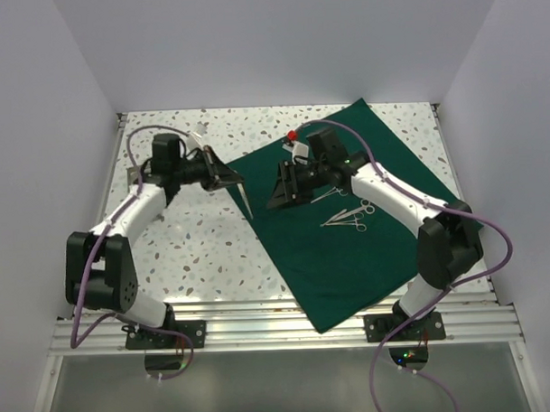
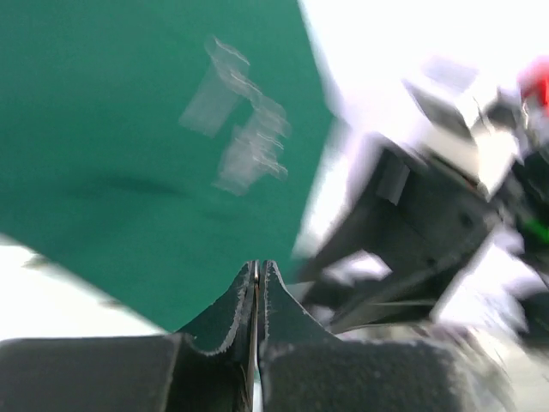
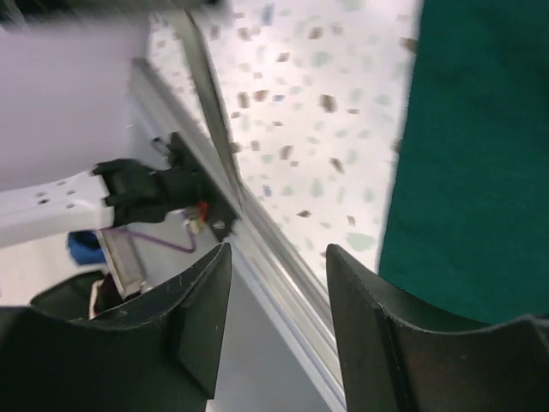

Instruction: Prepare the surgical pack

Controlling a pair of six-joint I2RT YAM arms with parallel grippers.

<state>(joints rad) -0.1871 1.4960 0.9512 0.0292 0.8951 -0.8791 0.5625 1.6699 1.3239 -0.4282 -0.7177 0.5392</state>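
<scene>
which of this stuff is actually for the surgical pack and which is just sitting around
For the pack: green drape; silver instruments on it; thin silver tool in the shut left gripper.
Just there: speckled table; metal rail; purple cables.

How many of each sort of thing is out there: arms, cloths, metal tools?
Robot arms: 2, the right gripper open and empty
Green drape: 1
Silver instruments lying on the drape: 3
Thin instrument pinched in the left gripper: 1
Total: 7
</scene>
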